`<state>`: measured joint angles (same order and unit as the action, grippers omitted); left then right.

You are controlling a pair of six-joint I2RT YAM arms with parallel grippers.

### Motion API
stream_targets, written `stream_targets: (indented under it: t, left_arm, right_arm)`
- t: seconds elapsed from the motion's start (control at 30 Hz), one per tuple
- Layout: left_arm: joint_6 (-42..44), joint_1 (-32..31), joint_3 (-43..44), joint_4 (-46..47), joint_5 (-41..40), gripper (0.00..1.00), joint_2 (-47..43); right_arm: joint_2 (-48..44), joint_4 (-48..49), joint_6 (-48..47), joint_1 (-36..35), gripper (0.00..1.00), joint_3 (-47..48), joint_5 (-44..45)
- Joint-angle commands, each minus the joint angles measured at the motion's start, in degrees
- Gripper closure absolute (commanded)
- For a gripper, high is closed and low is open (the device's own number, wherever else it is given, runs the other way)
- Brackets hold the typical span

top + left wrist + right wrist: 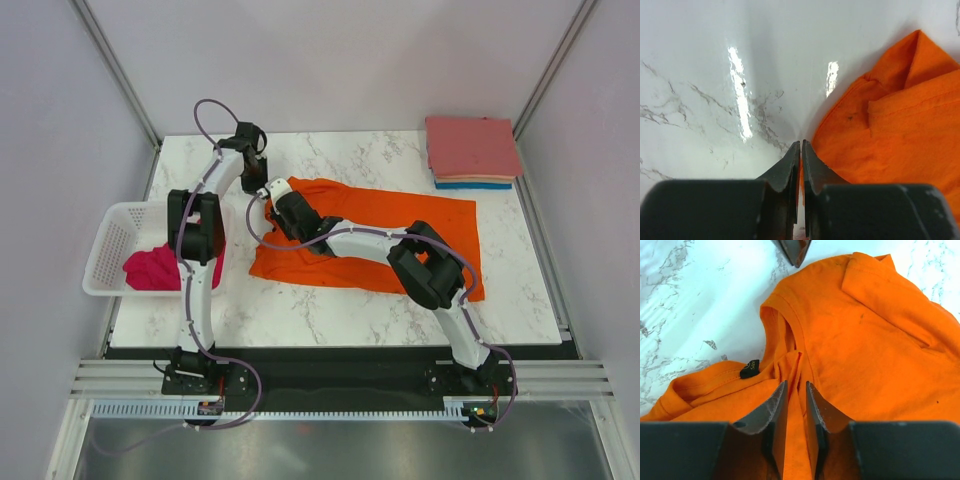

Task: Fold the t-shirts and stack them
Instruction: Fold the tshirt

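Left fingers (790, 167) nearly together, only a thin slit with orange showing in it; cannot tell whether cloth is pinched. Right fingers (774, 407) narrowly apart, astride a raised fold by the collar, near the black neck label (750, 369). Orange t-shirt (385, 205) spread flat mid-worktop (330, 310), both arms at its left end. Magenta t-shirt (150, 268) bunched in white basket (105, 250) at left edge. Folded stack (472, 148) at far right corner.

White marble-patterned table (330, 322) between plain pale walls (340, 60), glossy with light glare.
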<state>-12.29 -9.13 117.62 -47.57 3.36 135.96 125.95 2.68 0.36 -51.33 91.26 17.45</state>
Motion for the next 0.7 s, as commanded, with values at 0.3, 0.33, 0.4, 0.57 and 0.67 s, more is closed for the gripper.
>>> stream_targets:
  t: [0.3,0.33,0.4,0.57,0.67]
  left_arm:
    - [1.1,-1.1,-0.9,1.3,-0.8,0.82,-7.1]
    - [0.3,-1.2,-1.5,1.3,0.3,0.82,-8.2]
    - [-0.5,-1.4,-2.4,1.3,3.7,0.82,-8.7]
    - [-1.3,-2.6,-4.8,2.1,6.4,0.82,-7.9]
    - [-1.6,-2.6,-4.7,2.3,7.0,0.82,-5.7]
  right_arm:
    - [0.1,2.3,1.8,1.7,0.79,1.7,-4.3]
    - [0.2,2.3,1.7,1.8,0.74,1.9,-4.4]
    - [1.0,2.3,1.6,2.1,0.68,2.3,-4.5]
    - [2.2,2.2,1.7,2.6,0.66,3.7,-6.6]
    - [2.8,2.2,1.8,2.6,0.66,4.3,-7.5]
